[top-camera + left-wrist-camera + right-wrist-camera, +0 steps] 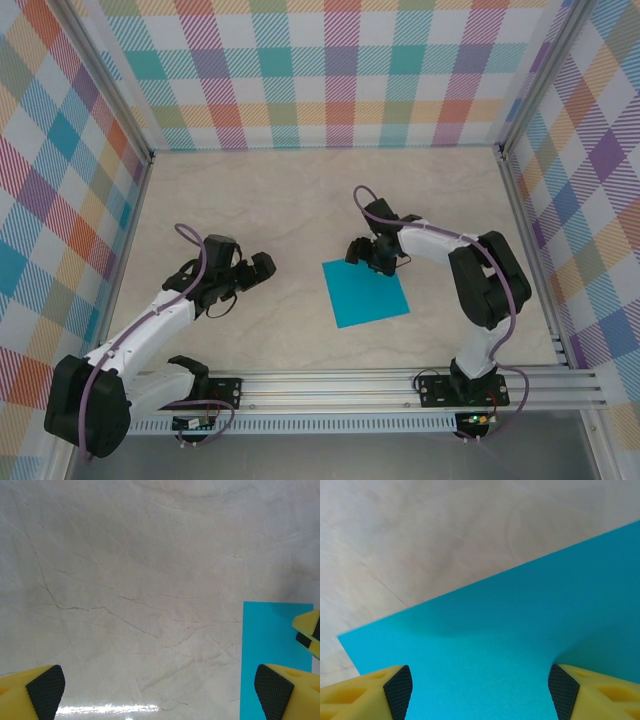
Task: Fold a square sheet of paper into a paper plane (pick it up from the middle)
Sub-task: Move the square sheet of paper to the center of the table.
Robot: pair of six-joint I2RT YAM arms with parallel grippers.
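Presently the square sheet of paper lies flat and unfolded on the table, right of centre and nearer my right arm. Being square, it has no long axis; it sits turned a little off the table edges, with one corner towards the near rail.

My right gripper hangs over the far edge of the sheet near its far-left corner, jaws apart and holding nothing. From the right wrist, both pads sit low over the paper; contact cannot be confirmed.

My left gripper stands wide open over bare table, well left of the sheet. From the left wrist, the paper shows at the right.

Nothing lies on or against the sheet
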